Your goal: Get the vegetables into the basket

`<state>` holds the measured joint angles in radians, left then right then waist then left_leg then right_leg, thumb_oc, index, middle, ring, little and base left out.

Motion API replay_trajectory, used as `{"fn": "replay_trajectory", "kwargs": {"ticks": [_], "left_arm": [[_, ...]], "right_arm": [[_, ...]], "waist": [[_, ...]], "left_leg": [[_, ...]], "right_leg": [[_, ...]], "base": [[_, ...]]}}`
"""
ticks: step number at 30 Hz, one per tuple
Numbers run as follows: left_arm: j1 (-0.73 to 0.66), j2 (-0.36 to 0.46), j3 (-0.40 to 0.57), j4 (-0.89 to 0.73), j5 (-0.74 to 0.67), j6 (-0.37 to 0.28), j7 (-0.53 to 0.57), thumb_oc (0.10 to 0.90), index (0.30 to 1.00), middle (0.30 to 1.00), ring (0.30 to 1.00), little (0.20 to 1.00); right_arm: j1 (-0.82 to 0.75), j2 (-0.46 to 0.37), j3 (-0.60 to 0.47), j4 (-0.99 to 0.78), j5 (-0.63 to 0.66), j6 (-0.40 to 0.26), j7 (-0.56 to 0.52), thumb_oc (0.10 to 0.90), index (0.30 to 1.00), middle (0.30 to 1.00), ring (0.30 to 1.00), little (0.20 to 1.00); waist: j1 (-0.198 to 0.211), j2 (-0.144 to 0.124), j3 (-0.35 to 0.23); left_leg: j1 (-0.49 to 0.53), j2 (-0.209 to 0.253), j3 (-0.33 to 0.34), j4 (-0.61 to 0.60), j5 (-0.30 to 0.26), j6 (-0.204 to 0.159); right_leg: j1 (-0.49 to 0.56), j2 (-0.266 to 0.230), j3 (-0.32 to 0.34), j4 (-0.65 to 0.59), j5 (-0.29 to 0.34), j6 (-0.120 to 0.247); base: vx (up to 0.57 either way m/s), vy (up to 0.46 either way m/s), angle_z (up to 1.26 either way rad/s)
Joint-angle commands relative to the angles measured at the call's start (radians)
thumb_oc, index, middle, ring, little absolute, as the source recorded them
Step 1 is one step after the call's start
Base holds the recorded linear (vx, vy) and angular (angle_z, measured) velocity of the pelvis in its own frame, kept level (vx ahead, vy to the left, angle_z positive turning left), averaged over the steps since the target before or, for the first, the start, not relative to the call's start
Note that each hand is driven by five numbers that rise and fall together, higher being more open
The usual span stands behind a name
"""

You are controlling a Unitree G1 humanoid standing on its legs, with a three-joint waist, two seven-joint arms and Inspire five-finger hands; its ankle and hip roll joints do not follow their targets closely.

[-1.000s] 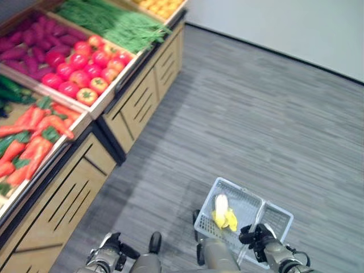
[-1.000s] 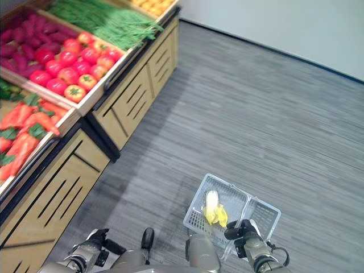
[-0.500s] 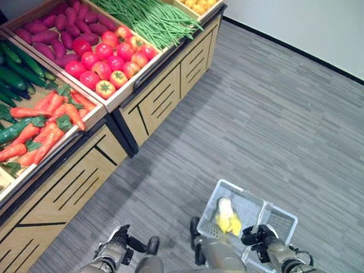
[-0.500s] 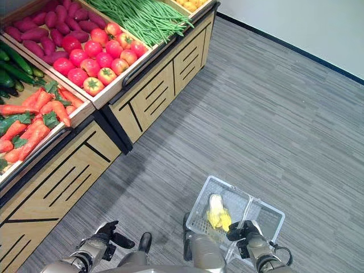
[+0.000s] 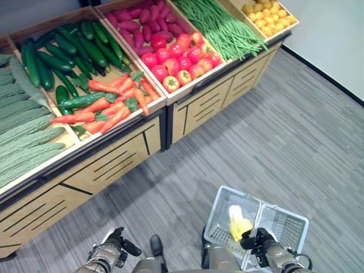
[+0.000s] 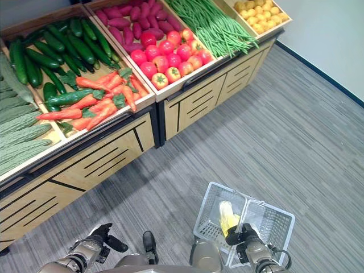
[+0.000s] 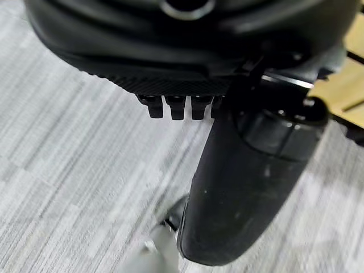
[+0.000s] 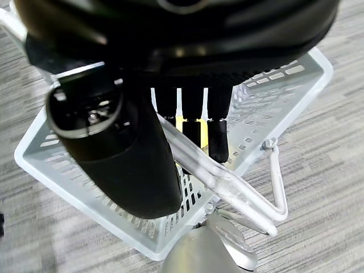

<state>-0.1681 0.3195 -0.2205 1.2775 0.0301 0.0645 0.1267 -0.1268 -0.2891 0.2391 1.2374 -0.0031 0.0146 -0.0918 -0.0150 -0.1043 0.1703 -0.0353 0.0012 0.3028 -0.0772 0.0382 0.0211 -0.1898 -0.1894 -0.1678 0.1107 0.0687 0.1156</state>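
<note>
Basket [image 5: 281,224]: white plastic, rectangular, perforated mesh walls, clear curved handle across the middle. It hangs low at the robot's right, above the floor. Inside, in the half nearer the stand, lies one half-peeled banana.

Right hand [image 8: 187,122]: dark, fingers and thumb curled round the clear handle [image 8: 227,182], clamped on it.

Left hand [image 5: 114,250]: dark, low at the robot's left, over bare floor, holding nothing. In the left wrist view the fingers show only as short stubs past the palm, the thumb juts forward; whether they are spread or curled, cannot tell.

Stand [image 5: 131,151]: light wood, slatted dark grooves on the front panels, sloping open bins on top. It lies well apart from the basket, beyond a strip of floor.

Bins, from the robot's left:
- ridged pale green gourds [image 5: 23,136]
- smooth dark cucumbers [image 5: 62,48]
- orange carrots [image 5: 108,105] with green tops, just in front of the cucumbers
- purple-red sweet potatoes [image 5: 136,23]
- glossy red tomatoes [image 5: 179,54]
- thin green beans [image 5: 219,25], heaped
- small yellow round produce [image 5: 267,14]

Floor [image 5: 296,131]: grey, fine striped weave.
</note>
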Motion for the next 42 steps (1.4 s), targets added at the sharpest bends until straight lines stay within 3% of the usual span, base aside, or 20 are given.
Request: {"fn": "replay_trajectory", "kwargs": {"ticks": [1,4,8,11,16,22,25,28,31,32,33,34,38,42], "left_arm": [[0.005,-0.004,0.003,0.031,0.003,0.004,0.009,0.9,1.0,1.0,1.0,1.0],[0.013,0.006,0.011,0.035,0.006,0.006,0.006,0.9,1.0,1.0,1.0,1.0],[0.016,0.018,0.009,0.033,0.01,0.01,0.004,0.9,1.0,1.0,1.0,1.0],[0.018,0.027,0.014,0.042,0.011,0.012,0.004,0.9,1.0,1.0,1.0,1.0],[0.007,0.038,0.025,0.04,-0.017,0.002,0.016,0.9,1.0,1.0,1.0,1.0],[0.008,0.032,0.023,0.029,-0.031,-0.007,0.02,0.9,1.0,1.0,1.0,1.0],[0.025,0.005,0.03,0.003,-0.074,-0.016,0.023,0.9,1.0,1.0,1.0,1.0],[0.047,-0.023,0.003,-0.108,-0.112,-0.033,0.013,0.9,1.0,1.0,1.0,1.0],[0.141,-0.007,0.015,-0.397,-0.197,-0.057,-0.022,0.9,1.0,1.0,1.0,1.0],[0.221,0.03,0.049,-0.633,-0.264,-0.067,-0.039,0.9,1.0,1.0,1.0,1.0],[0.225,0.031,0.05,-0.638,-0.264,-0.064,-0.039,0.9,1.0,1.0,1.0,1.0],[0.296,0.062,0.09,-0.78,-0.308,-0.06,-0.057,0.9,1.0,1.0,1.0,1.0],[0.4,0.099,0.178,-1.027,-0.4,-0.075,-0.07,0.9,1.0,1.0,1.0,1.0],[0.431,0.139,0.289,-1.199,-0.331,-0.101,-0.028,0.9,1.0,1.0,1.0,1.0]], "right_arm": [[0.063,-0.007,0.051,0.027,-0.039,0.038,0.025,0.4,0.3,0.3,0.3,0.3],[0.063,-0.007,0.054,0.025,-0.04,0.037,0.03,0.4,0.3,0.3,0.3,0.3],[0.061,-0.006,0.058,0.011,-0.03,0.031,0.032,0.4,0.3,0.3,0.3,0.3],[0.055,-0.009,0.055,0.007,-0.02,0.031,0.035,0.4,0.3,0.3,0.3,0.3],[0.039,-0.012,0.087,-0.009,-0.044,0.024,0.04,0.4,0.3,0.3,0.3,0.3],[0.044,-0.02,0.084,-0.01,-0.045,0.023,0.038,0.4,0.3,0.3,0.3,0.3],[0.051,-0.035,0.073,0.004,-0.051,0.024,0.037,0.4,0.3,0.3,0.3,0.3],[0.045,-0.06,0.063,0.005,-0.052,0.025,0.034,0.4,0.3,0.3,0.3,0.3],[0.046,-0.095,0.031,-0.029,-0.053,0.025,0.036,0.4,0.3,0.3,0.3,0.3],[0.06,-0.106,0.006,-0.058,-0.057,0.026,0.043,0.4,0.3,0.3,0.3,0.3],[0.062,-0.106,0.007,-0.058,-0.057,0.027,0.044,0.4,0.3,0.3,0.3,0.3],[0.072,-0.113,-0.005,-0.078,-0.07,0.032,0.055,0.4,0.3,0.3,0.3,0.3],[0.103,-0.118,-0.032,-0.101,-0.077,0.035,0.071,0.4,0.3,0.3,0.3,0.3],[0.126,-0.109,-0.04,-0.107,-0.079,0.029,0.081,0.4,0.3,0.3,0.3,0.3]], "waist": [[0.0,-0.032,0.032],[0.01,-0.04,0.043],[0.007,-0.024,0.078],[-0.005,-0.027,0.076],[-0.022,-0.045,0.099],[-0.022,-0.05,0.083],[-0.016,-0.027,0.046],[-0.009,0.011,0.017],[0.003,0.038,0.004],[0.007,0.048,0.003],[0.007,0.048,0.002],[0.008,0.052,0.001],[0.012,0.056,0.0],[0.017,0.054,-0.005]], "left_leg": [[-0.052,0.032,-0.084,0.067,-0.055,-0.032],[-0.045,0.019,-0.1,0.085,-0.072,-0.014],[-0.03,0.015,-0.153,0.108,-0.082,0.001],[-0.005,0.014,-0.186,0.087,-0.085,-0.015],[0.017,0.012,-0.272,0.121,-0.118,-0.036],[0.026,0.009,-0.323,0.121,-0.124,-0.05],[0.039,0.041,-0.364,0.112,-0.116,-0.077],[0.018,0.07,-0.401,0.106,-0.094,-0.106],[0.017,0.079,-0.421,0.1,-0.085,-0.113],[0.023,0.073,-0.429,0.105,-0.089,-0.111],[0.024,0.073,-0.429,0.106,-0.09,-0.111],[0.029,0.069,-0.431,0.111,-0.097,-0.108],[0.041,0.057,-0.433,0.116,-0.109,-0.101],[0.057,0.049,-0.431,0.113,-0.124,-0.096]], "right_leg": [[0.011,-0.059,0.053,0.009,0.053,0.101],[-0.001,-0.069,0.065,0.099,0.076,0.108],[-0.04,-0.044,0.14,0.232,0.108,0.098],[-0.069,-0.056,0.16,0.116,0.123,0.088],[-0.136,-0.042,0.189,-0.053,0.164,0.111],[-0.106,-0.017,0.198,-0.037,0.128,0.101],[-0.056,0.009,0.178,-0.038,0.087,0.079],[-0.014,0.014,0.127,-0.069,0.064,0.064],[0.008,0.015,0.1,-0.069,0.046,0.059],[0.018,0.009,0.093,-0.062,0.04,0.058],[0.019,0.009,0.093,-0.062,0.04,0.058],[0.025,0.004,0.09,-0.06,0.04,0.061],[0.036,-0.005,0.087,-0.062,0.042,0.063],[0.048,-0.012,0.095,-0.07,0.041,0.067]], "base": [[0.02,0.084,0.17],[0.01,0.097,0.14],[0.04,0.064,0.34],[0.11,-0.046,0.41],[0.15,-0.118,0.36],[0.08,-0.117,0.71],[0.14,-0.305,0.46],[0.03,-0.178,0.72],[0.04,-0.088,0.26],[0.05,-0.006,0.29],[0.06,0.017,0.18],[0.03,0.02,0.06],[0.04,0.034,0.01],[0.04,0.032,-0.07]]}}
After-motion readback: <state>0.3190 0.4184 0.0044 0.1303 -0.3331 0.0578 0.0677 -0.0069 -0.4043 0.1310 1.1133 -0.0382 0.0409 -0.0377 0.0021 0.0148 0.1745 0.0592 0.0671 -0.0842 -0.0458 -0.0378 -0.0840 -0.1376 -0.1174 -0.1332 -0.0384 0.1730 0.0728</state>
